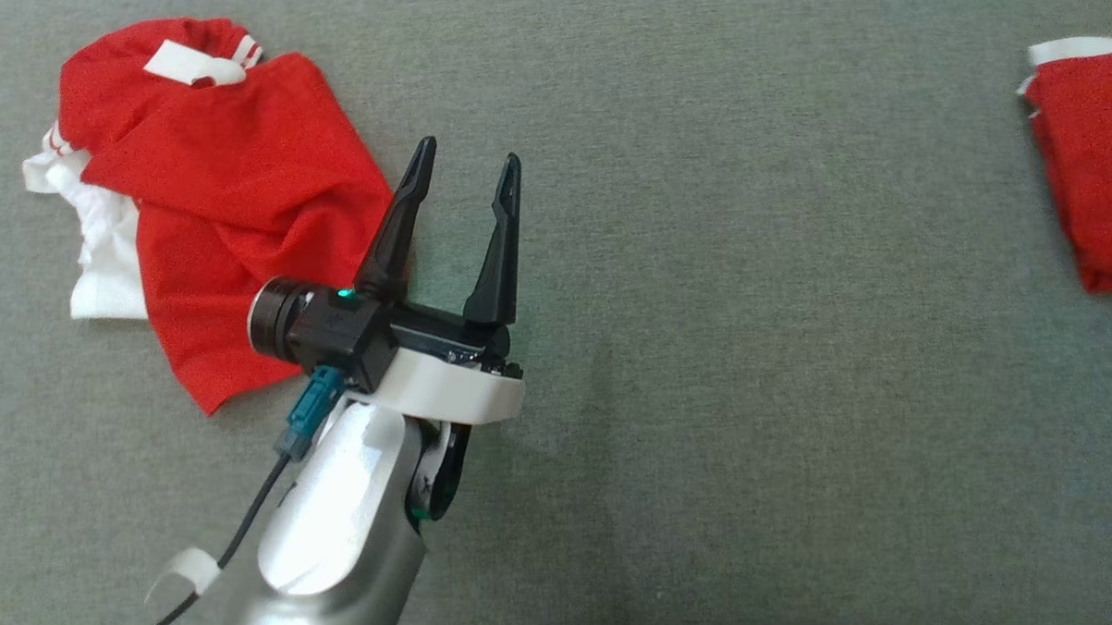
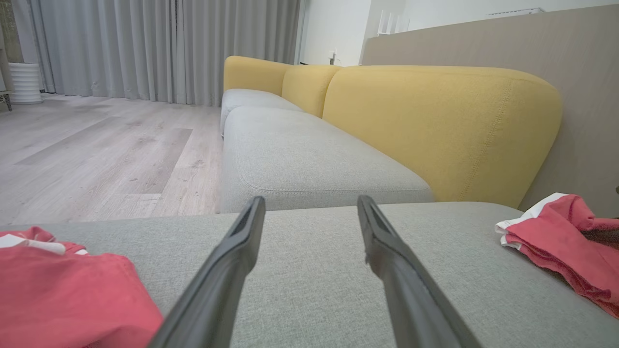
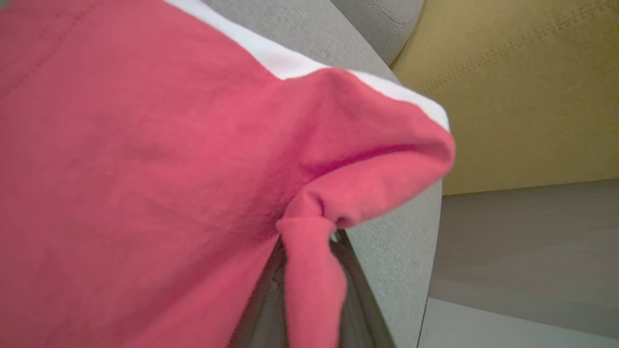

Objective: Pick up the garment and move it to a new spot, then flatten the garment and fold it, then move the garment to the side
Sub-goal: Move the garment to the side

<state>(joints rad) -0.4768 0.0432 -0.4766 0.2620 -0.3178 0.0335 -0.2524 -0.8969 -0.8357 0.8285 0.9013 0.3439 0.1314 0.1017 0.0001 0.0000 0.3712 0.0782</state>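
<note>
Because the red garment (image 1: 1092,164) is thin, soft knit with a white band along one edge, I judge it light and limp. It should sag, slide apart in its layers and lose any fold if it hangs from one point. It should also drag rather than glide on the woven sofa seat (image 1: 753,389). Nothing about it looks fragile or slippery. A hold that pinches through all the layers near a corner or along the banded edge would carry it best, with a second hold at the opposite corner to keep it flat.

It lies at the far right of the head view, cut by that edge, so its full outline cannot be told. What shows runs lengthwise up and down that view, leaning a little, with the white band at the far end and a red corner toward the robot. In the left wrist view it sits in stacked layers on the seat, near the yellow backrest (image 2: 435,125).

The right gripper (image 3: 312,237) has its jaws closed narrow on a bunched tuck of this fabric, close to an edge of the seat. The left gripper (image 1: 470,151) hovers over bare seat, jaws wide and holding nothing. Just beside it, to the robot's left, a crumpled garment (image 1: 228,204) in red and white lies well apart from the first.
</note>
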